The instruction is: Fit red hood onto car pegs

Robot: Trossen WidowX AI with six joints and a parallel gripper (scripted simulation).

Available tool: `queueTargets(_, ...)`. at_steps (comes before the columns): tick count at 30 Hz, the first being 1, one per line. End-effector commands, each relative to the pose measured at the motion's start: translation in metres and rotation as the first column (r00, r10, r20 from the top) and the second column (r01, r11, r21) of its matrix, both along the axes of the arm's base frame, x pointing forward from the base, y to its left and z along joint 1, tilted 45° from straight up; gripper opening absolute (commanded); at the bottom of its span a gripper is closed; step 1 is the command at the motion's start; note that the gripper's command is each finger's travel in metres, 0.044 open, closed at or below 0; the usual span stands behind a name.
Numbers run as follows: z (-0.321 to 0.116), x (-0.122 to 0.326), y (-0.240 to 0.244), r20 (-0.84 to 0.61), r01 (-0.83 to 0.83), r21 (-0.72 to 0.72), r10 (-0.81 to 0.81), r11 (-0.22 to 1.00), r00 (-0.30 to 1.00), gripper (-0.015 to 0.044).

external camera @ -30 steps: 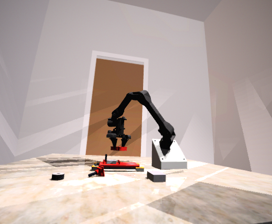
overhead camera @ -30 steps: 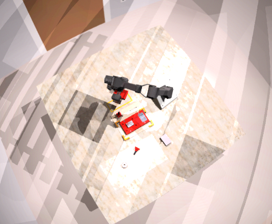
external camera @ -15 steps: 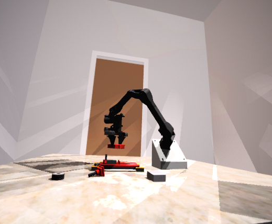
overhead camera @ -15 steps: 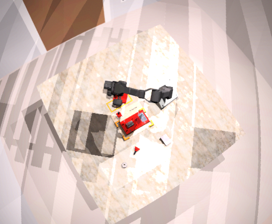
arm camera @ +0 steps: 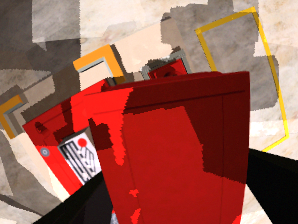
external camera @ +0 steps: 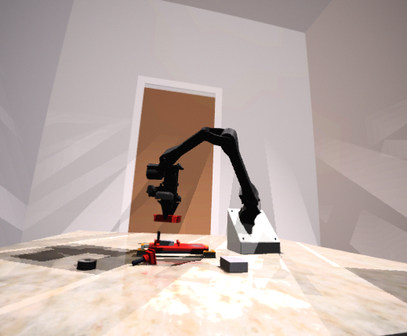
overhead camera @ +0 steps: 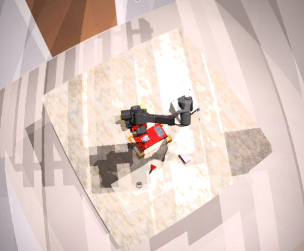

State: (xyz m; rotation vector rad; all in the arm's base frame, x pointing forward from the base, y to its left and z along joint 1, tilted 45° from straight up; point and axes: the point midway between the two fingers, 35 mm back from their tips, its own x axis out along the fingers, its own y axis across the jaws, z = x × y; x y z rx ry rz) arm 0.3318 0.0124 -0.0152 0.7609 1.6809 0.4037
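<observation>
The red hood [external camera: 167,219] [arm camera: 160,150] is held level in the air, flat roof up. My gripper [external camera: 169,215] is shut on it, one dark finger at each side in the wrist view. The red chassis [overhead camera: 154,140] [external camera: 189,247] [arm camera: 52,117] sits in the jig with orange corners [overhead camera: 169,139] [external camera: 209,254] [arm camera: 119,62], lower than the hood. The engine block [overhead camera: 144,138] [external camera: 166,242] [arm camera: 81,152] is on the deck; the hood and a finger cover part of that area in the wrist view. The hood's corner holes are hidden and I cannot make out all the pegs.
A grey holder with a red part [arm camera: 169,69] stands beside the jig. A yellow outline [overhead camera: 142,105] [arm camera: 276,95] lies behind. A pale block [overhead camera: 185,158] [external camera: 234,264], a red-and-black piece [overhead camera: 153,168] [external camera: 150,257] and a dark ring [overhead camera: 139,182] [external camera: 86,264] lie in front.
</observation>
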Motion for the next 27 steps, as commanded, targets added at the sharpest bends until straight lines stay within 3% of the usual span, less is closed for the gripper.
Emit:
queueTargets(1, 0.021, 0.0, 0.024, 0.081, -0.089, 0.021, 0.087, 0.996, 0.993, 0.0)
queueTargets(10, 0.051, -0.003, 0.06, 0.204, -0.228, 0.037, 0.216, 0.973, 0.955, 0.0)
queueTargets(27, 0.017, -0.008, 0.096, 0.201, -0.228, 0.042, 0.215, 0.973, 0.956, 0.0)
